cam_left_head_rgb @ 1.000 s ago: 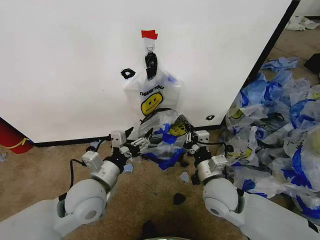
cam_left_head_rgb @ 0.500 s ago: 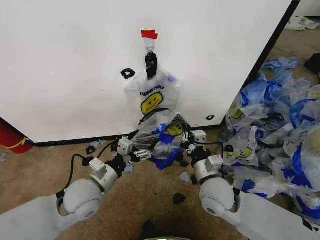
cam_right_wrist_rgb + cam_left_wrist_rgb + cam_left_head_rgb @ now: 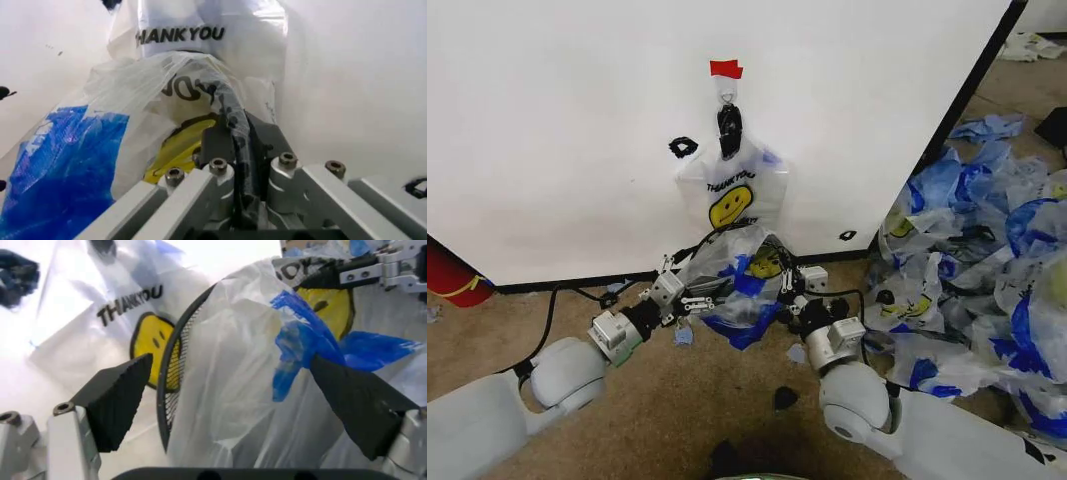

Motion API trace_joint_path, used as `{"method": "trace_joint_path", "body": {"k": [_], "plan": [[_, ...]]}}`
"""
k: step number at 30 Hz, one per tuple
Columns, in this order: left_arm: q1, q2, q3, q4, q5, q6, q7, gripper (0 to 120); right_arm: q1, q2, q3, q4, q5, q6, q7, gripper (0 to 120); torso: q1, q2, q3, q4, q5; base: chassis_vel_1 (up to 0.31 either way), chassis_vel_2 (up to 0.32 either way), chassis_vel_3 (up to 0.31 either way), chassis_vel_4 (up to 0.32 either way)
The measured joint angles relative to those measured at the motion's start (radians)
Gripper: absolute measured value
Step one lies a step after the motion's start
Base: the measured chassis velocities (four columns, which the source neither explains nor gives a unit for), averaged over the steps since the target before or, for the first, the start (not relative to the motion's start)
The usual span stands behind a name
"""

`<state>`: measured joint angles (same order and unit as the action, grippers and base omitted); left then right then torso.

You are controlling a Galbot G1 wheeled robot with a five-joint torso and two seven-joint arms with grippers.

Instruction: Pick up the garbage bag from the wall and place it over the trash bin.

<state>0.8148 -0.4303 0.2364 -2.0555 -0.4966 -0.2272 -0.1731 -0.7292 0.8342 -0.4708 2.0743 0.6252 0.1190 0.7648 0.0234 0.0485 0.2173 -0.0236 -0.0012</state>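
A makeshift robot test area, not a home: a freestanding white panel wall (image 3: pixel 557 140) stands on brown carpet (image 3: pixel 727 400). Red tape (image 3: pixel 725 69) marks its hook, and discarded plastic bags (image 3: pixel 987 250) heap alongside.

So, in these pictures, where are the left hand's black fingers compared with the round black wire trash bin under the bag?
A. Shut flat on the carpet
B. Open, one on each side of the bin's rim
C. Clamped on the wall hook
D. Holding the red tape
B: in the left wrist view the left hand stands open, its fingers apart on either side of the round black wire trash bin's rim, which the thin translucent white plastic bag covers only in part.
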Motion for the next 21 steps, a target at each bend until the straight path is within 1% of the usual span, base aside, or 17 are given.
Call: {"method": "trace_joint_path", "body": {"k": [11, 21], "plan": [[-0.012, 0.010, 0.037, 0.011, 0.006, 0.002, -0.007, 94, 0.010, 0.026, -0.005, 0.017, 0.038, -0.017, 0.032, 1, 0.000, 0.000, 0.000, 0.0000, 0.0001, 0.000, 0.000, 0.000, 0.000], [-0.014, 0.001, 0.028, 0.023, 0.025, -0.007, -0.029, 92, 0.014, 0.039, -0.014, 0.025, 0.049, -0.024, 0.042, 1, 0.000, 0.000, 0.000, 0.0000, 0.0002, 0.000, 0.000, 0.000, 0.000]]}}
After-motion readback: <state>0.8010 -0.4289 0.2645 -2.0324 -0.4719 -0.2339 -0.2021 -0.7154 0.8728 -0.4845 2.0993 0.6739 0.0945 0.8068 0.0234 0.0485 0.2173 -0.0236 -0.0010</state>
